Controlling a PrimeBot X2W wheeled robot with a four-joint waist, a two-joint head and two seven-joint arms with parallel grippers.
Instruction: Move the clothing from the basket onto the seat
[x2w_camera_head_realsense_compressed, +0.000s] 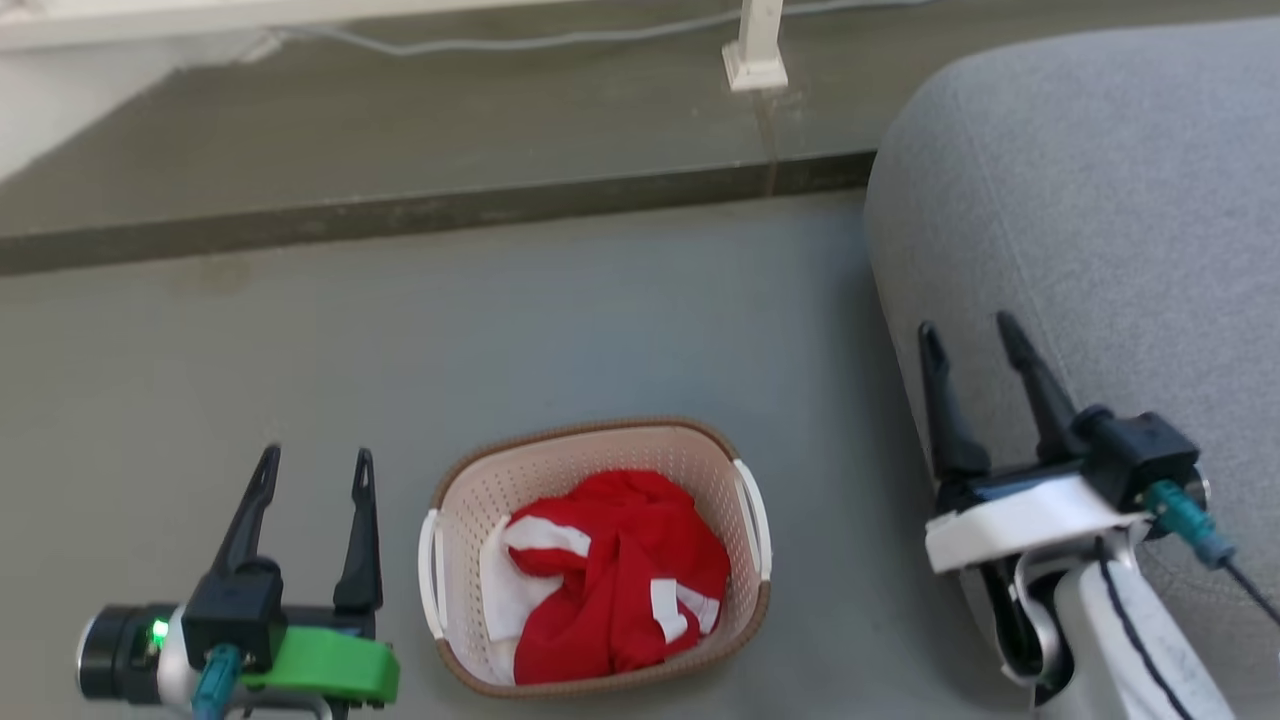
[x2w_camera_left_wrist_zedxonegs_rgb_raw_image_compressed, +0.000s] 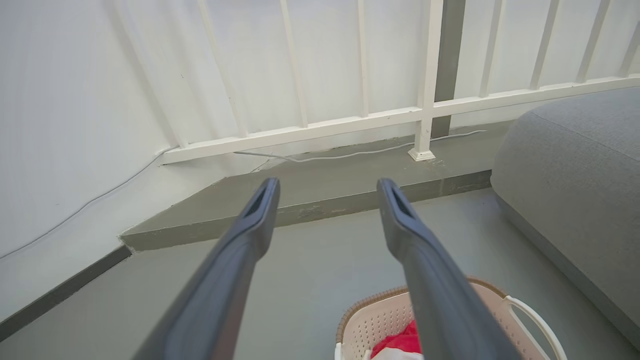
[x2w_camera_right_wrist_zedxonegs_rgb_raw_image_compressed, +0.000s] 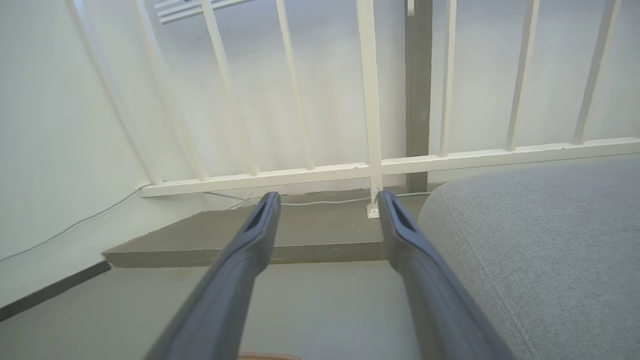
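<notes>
The red clothing with white stripes lies bunched inside the cream basket, which stands on the grey floor at the bottom middle of the head view. My left gripper hangs open just left of the basket, nothing between its fingers. My right gripper is open too, held over the left edge of the grey seat at the right. In the left wrist view the basket's rim and a bit of red clothing show at the bottom, with the seat to the right. The right wrist view has the seat beside my open fingers.
A low step crosses the floor beyond the basket. A white railing post stands on it, and a pale cable runs along the wall. Bare floor lies between the basket and the step.
</notes>
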